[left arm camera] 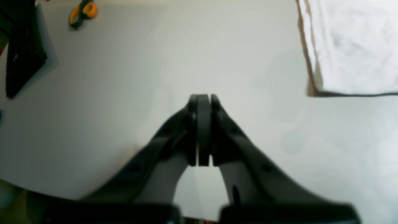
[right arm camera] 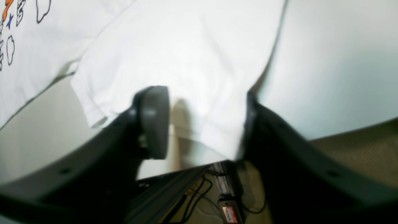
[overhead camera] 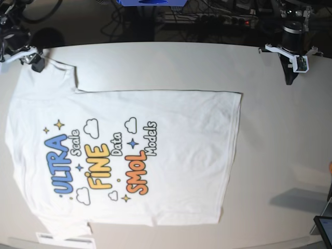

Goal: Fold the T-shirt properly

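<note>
We saw T-shirt [overhead camera: 155, 155] flat on table [overhead camera: 275, 155], print up. R gripper [right arm camera: 205, 124] at sleeve [right arm camera: 174, 62] by table edge, jaws apart, cloth between them, not yet pinched. L gripper [left arm camera: 203, 102] over bare table, jaws together, empty, well apart from shirt. Scissors [left arm camera: 82, 13] at far corner.

The large white short-sleeved cotton T-shirt [overhead camera: 129, 155] lies flat on the pale rounded table [overhead camera: 280, 155], print up, filling its 9 o'clock half; the right gripper [overhead camera: 36, 62] is at its 11 o'clock sleeve, the left gripper [overhead camera: 289, 78] well apart at 2 o'clock
</note>
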Tool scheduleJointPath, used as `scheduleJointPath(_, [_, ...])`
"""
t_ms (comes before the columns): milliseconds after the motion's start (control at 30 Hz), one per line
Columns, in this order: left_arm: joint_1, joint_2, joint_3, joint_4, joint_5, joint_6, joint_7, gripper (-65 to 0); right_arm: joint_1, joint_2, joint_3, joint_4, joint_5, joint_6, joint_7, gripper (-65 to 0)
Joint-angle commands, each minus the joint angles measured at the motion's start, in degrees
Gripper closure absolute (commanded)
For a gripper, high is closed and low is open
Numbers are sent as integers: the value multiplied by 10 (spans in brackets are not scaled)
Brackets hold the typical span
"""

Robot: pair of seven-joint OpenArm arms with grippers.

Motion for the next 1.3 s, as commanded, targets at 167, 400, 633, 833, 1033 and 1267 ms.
scheduleJointPath(167, [2, -6, -5, 2, -3, 4, -9, -3, -4, 5, 1, 6, 2, 1, -1, -23])
scheduleJointPath(400, [-55, -1, -6, -1, -100, -50, 127, -252, -4, 5, 1, 6, 2, 1, -2, -4])
scheduleJointPath(633, [-118, 6, -34, -2, -282, -140, 260, -506, -4, 5, 1, 6, 2, 1, -1, -3])
scheduleJointPath(833, [-160, 54, -46, -31, -310, -140, 322, -511, -4, 6, -3, 7, 2, 1, -1, -3])
scheduleJointPath(1033, [-211, 91, -46, -95, -309, -140, 377, -511, -4, 6, -4, 9, 2, 1, -2, -3])
scheduleJointPath(1267, [-247, 96, -40, -118, -309, -140, 378, -511, -5, 6, -4, 9, 2, 1, -3, -3])
